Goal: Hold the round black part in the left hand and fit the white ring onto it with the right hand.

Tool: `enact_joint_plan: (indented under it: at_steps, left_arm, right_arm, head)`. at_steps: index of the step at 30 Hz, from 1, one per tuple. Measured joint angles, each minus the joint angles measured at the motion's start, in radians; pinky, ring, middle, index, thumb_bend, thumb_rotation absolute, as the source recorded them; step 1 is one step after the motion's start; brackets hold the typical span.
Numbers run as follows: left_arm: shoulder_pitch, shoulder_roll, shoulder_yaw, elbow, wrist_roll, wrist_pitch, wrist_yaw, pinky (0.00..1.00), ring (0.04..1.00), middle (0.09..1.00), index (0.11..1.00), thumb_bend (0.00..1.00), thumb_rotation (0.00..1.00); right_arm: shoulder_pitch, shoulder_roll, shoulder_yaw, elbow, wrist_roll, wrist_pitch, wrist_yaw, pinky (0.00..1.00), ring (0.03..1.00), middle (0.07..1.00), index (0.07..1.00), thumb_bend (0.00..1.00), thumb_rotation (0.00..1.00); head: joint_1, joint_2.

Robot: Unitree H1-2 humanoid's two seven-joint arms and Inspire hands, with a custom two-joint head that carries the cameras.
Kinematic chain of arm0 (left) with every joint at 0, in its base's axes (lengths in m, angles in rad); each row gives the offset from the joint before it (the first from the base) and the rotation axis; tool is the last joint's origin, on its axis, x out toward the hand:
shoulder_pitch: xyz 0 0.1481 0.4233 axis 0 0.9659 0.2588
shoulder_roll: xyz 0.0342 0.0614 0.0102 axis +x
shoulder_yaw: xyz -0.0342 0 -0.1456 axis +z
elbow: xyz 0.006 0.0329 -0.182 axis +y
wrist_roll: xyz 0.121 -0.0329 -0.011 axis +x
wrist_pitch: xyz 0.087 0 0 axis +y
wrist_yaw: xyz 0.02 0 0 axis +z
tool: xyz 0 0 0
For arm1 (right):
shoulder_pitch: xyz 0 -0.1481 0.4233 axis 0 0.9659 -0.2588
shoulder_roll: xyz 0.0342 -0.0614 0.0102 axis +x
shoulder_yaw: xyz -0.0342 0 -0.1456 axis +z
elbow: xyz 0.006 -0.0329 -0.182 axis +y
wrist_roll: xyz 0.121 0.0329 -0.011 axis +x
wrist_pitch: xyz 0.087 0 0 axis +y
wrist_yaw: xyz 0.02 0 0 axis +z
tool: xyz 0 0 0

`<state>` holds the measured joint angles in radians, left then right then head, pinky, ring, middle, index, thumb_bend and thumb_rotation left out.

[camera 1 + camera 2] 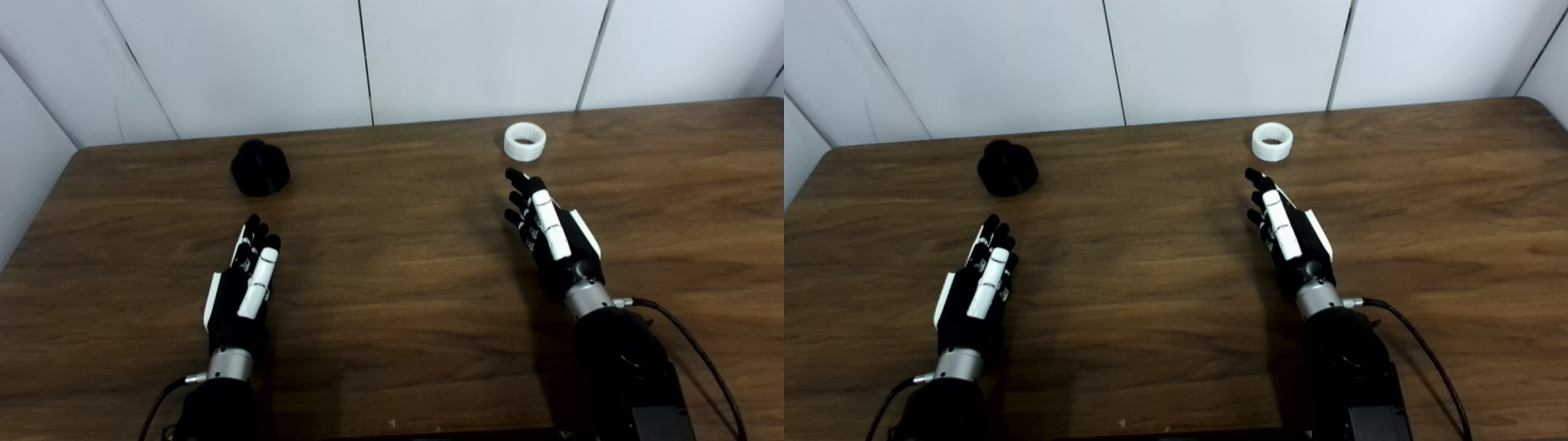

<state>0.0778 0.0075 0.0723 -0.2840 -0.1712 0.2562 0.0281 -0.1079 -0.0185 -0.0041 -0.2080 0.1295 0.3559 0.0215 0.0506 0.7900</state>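
Ring [525, 141], white, lies flat with bore upward beyond the empty, spread right hand [551, 236]; left hand [245, 285] likewise empty.

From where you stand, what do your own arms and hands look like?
Each hand, left and right, is black with white plates on fingers and back. A silver metal wrist ring joins it to a bulky black forearm, and a thin black cable loops out beside each wrist.

We see the round black part [260, 167] sitting far left on the wood, a knob on top. Our white ring [525, 141] lies flat, well apart, far right.
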Motion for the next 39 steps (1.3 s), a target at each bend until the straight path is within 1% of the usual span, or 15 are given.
enact_joint_plan:
  at_steps: [9, 11, 14, 19, 23, 25, 27, 32, 36, 39]
  left_arm:
    - [0.0, -0.002, 0.002, 0.0, 0.008, 0.0, -0.002, 1.0, 1.0, 1.0, 1.0, 0.67, 0.6]
    - [0.0, -0.002, 0.003, 0.0, 0.008, 0.0, -0.002, 1.0, 1.0, 1.0, 1.0, 0.64, 0.62]
    - [0.0, -0.002, 0.003, 0.0, 0.008, 0.0, -0.002, 1.0, 1.0, 1.0, 1.0, 0.63, 0.63]
    - [-0.001, -0.004, 0.005, 0.0, 0.008, 0.0, -0.002, 1.0, 1.0, 1.0, 1.0, 0.64, 0.61]
    - [-0.001, -0.004, 0.003, 0.0, 0.017, 0.0, -0.001, 1.0, 1.0, 1.0, 1.0, 0.64, 0.62]
    - [-0.001, -0.003, 0.002, 0.0, 0.023, 0.0, 0.0, 1.0, 1.0, 1.0, 1.0, 0.65, 0.59]
    - [-0.001, -0.003, 0.0, 0.0, 0.045, 0.0, 0.002, 1.0, 0.995, 1.0, 1.0, 0.65, 0.56]
    - [-0.003, 0.011, -0.007, -0.017, 0.095, 0.012, 0.007, 0.99, 0.999, 0.999, 1.0, 0.68, 0.47]
    - [-0.01, 0.036, -0.015, -0.049, 0.187, 0.045, 0.025, 1.0, 1.0, 0.992, 1.0, 0.71, 0.44]
    - [-0.026, 0.054, -0.015, -0.051, 0.246, 0.062, 0.036, 1.0, 0.992, 0.981, 1.0, 0.75, 0.45]
  right_arm:
    - [-0.001, -0.002, -0.003, 0.0, 0.007, 0.0, 0.004, 0.95, 0.993, 0.987, 0.908, 0.61, 0.86]
    - [-0.003, -0.002, -0.003, 0.0, 0.007, 0.0, 0.004, 0.95, 0.988, 0.983, 0.906, 0.6, 0.87]
    - [-0.006, -0.002, -0.002, 0.0, 0.005, 0.0, 0.004, 0.95, 0.989, 0.985, 0.908, 0.6, 0.87]
    - [-0.007, -0.002, -0.001, 0.0, 0.004, 0.0, 0.004, 0.94, 0.985, 0.977, 0.903, 0.6, 0.86]
    - [-0.007, -0.002, -0.002, 0.001, 0.004, 0.0, 0.004, 0.94, 0.982, 0.971, 0.898, 0.6, 0.85]
    - [-0.007, -0.002, -0.002, 0.003, 0.004, 0.0, 0.004, 0.95, 0.984, 0.975, 0.903, 0.61, 0.86]
    - [-0.007, -0.002, -0.001, 0.007, 0.004, 0.0, 0.006, 0.95, 0.984, 0.976, 0.903, 0.6, 0.86]
    - [-0.009, -0.002, -0.001, 0.007, 0.003, 0.0, 0.009, 0.94, 0.981, 0.975, 0.898, 0.61, 0.85]
    - [-0.011, -0.003, -0.001, 0.008, 0.004, 0.0, 0.011, 0.96, 0.992, 0.984, 0.908, 0.6, 0.86]
    - [-0.012, -0.002, -0.001, 0.01, 0.007, -0.001, 0.016, 0.96, 0.991, 0.985, 0.909, 0.59, 0.86]
  head:
    - [0.0, -0.002]
    - [0.0, 0.0]
    - [-0.002, -0.002]
    - [0.002, -0.005]
    - [0.003, -0.005]
    - [0.008, -0.006]
    - [0.011, -0.009]
    - [0.015, -0.012]
    - [0.017, -0.014]
    - [0.021, -0.017]
